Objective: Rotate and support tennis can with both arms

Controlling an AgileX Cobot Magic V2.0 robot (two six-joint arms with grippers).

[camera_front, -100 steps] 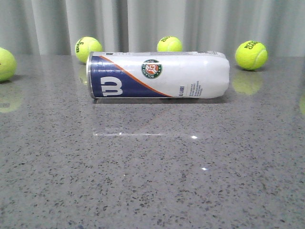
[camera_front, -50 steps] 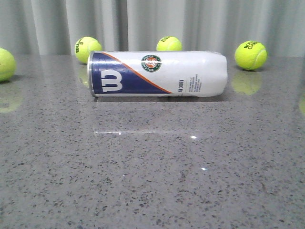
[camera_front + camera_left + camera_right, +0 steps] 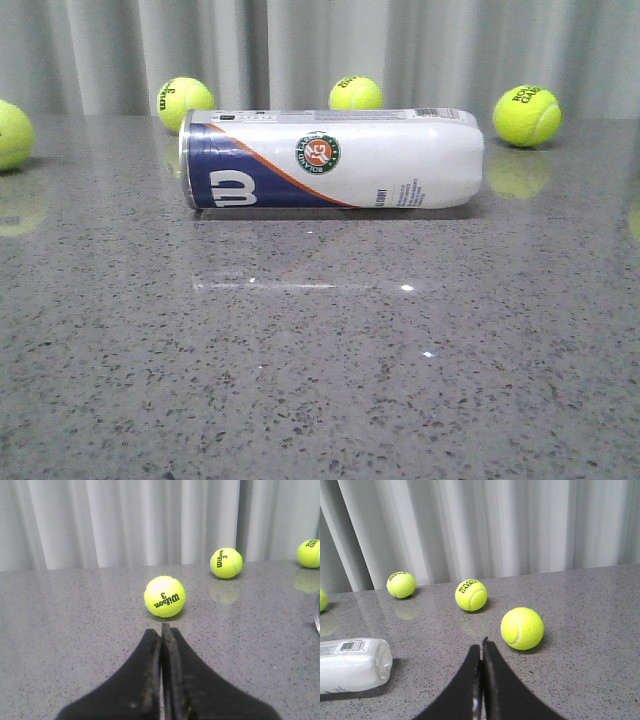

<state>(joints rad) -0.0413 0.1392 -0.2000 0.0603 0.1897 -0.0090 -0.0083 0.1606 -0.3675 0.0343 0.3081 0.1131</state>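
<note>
The tennis can (image 3: pixel 335 158) lies on its side on the grey table, navy "W" end to the left, white end to the right, emblem facing the front camera. Its white end also shows in the right wrist view (image 3: pixel 352 665). Neither arm shows in the front view. My left gripper (image 3: pixel 161 629) is shut and empty, just short of a tennis ball (image 3: pixel 165 596), with a sliver of the can's rim (image 3: pixel 317 617) at the view's edge. My right gripper (image 3: pixel 481 646) is shut and empty, beside another ball (image 3: pixel 522 628) and apart from the can.
Tennis balls sit along the back by the curtain: one at the far left edge (image 3: pixel 12 135), one behind the can's left end (image 3: pixel 184 103), one behind its middle (image 3: pixel 356 93), one at the right (image 3: pixel 527 116).
The can has rolled about its long axis, first one way and then back: the emblem and "W" rose, then dropped lower again. It stays in the same spot.
</note>
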